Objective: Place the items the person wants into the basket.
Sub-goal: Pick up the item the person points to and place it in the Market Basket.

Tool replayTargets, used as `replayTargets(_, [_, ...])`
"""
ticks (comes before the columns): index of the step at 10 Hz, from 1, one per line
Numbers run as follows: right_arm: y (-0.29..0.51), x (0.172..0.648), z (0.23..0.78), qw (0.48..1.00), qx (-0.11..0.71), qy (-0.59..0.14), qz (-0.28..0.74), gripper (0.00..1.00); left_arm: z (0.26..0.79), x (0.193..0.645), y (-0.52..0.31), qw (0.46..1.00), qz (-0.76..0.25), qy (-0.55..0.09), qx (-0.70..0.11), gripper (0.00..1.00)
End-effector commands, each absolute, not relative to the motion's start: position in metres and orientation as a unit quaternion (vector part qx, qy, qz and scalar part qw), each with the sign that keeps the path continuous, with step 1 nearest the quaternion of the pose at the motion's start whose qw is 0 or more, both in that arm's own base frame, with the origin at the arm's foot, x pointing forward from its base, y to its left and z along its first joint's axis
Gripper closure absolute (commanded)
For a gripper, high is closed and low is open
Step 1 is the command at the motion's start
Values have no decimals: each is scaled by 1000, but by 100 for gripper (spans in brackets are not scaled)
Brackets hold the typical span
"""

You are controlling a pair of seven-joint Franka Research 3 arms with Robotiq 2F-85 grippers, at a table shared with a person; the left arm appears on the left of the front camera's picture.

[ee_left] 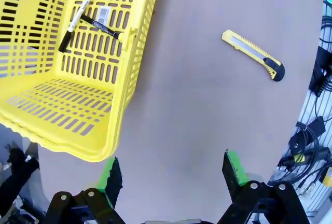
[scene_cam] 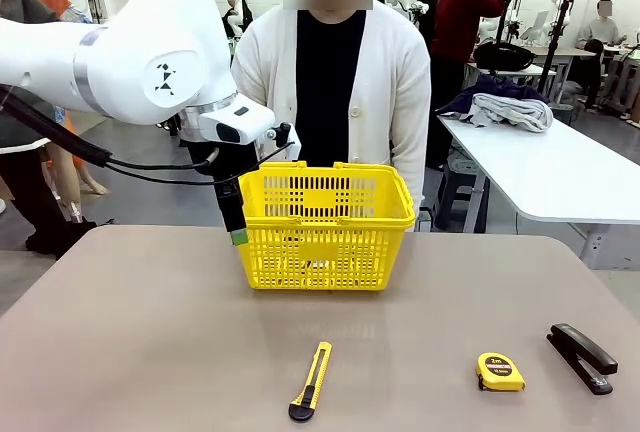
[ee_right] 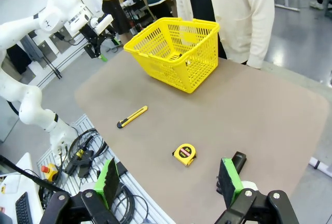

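**Front view.** Yellow basket (scene_cam: 325, 252) at twelve o'clock on the table (scene_cam: 150, 332), right in front of the person (scene_cam: 330, 82) in the white cardigan. Left gripper (scene_cam: 238, 234) hangs fingers-down at the basket's nine o'clock, just beside its wall. Utility knife (scene_cam: 311, 382) lies at six o'clock by the near edge. Tape measure (scene_cam: 500, 372) and stapler (scene_cam: 582, 356) sit around four o'clock.

**Left wrist view.** Left fingers (ee_left: 111, 175) are spread wide and released, with bare tabletop between them. The basket fills ten o'clock. Inside it the white-barrelled pen (ee_left: 78, 19) and black pen (ee_left: 104, 28) meet in a T. The knife is on the table at two o'clock, well apart from the basket.

**Right wrist view.** Right gripper (ee_right: 169, 182) is spread and empty, high over the near table edge. The basket is at twelve o'clock, the knife at nine, and the tape measure mid-frame. The stapler is partly hidden behind one finger.
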State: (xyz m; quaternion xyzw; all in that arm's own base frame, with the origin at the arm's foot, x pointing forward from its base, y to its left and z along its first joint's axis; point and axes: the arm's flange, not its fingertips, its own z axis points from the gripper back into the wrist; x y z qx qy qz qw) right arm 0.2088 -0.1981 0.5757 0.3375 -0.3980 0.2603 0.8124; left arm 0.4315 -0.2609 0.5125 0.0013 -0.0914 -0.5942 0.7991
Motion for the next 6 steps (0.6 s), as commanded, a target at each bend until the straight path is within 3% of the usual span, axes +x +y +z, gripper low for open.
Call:
replayTargets(1, [-198,211,577,803,344,-409,264,0,509,436,-259,809,-582,-75,-15,0])
replayTargets(6, [-198,211,577,803,344,-409,264,0,513,432,-261,799,-594,-91,1,0])
